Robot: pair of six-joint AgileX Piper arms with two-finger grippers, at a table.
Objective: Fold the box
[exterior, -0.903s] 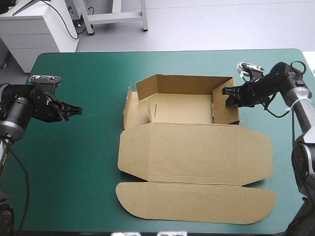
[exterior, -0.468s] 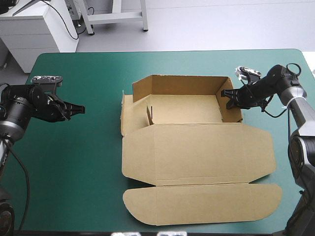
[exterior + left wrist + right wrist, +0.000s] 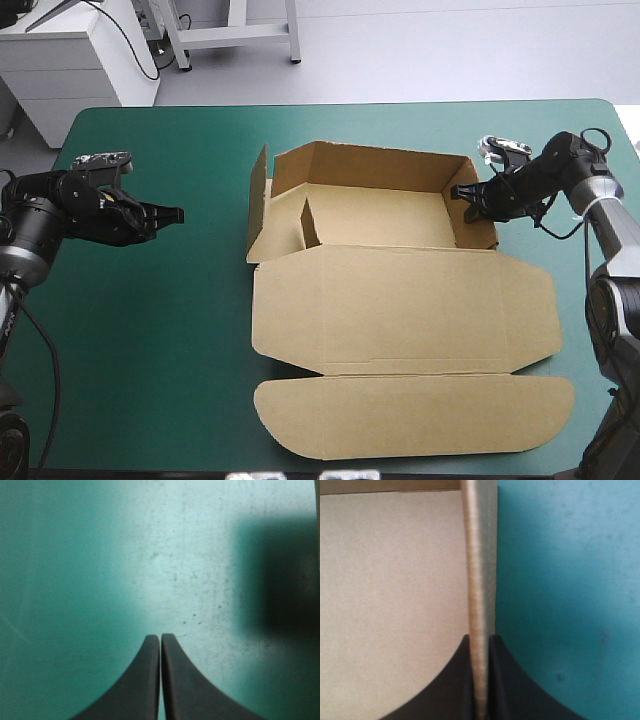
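Roughly half done, judging by the brown box [image 3: 400, 300] in the middle of the desk [image 3: 150, 330]: back and right walls raised, left wall leaning outward and untucked, lid and front flap flat toward the near edge. Nothing inside the tray. Right wall pinched by the right end effector [image 3: 460, 191], all but closed on the board. Well apart to the left, left end effector [image 3: 176, 213] closed and empty.

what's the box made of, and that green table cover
The box: matte brown cardboard, probably; creased fold lines, and the wall edge in the right gripper shows some thickness, though no fluting is clear. The teal-green cover: a smooth mat with a soft sheen and small specks; rubber or vinyl, cannot tell which.
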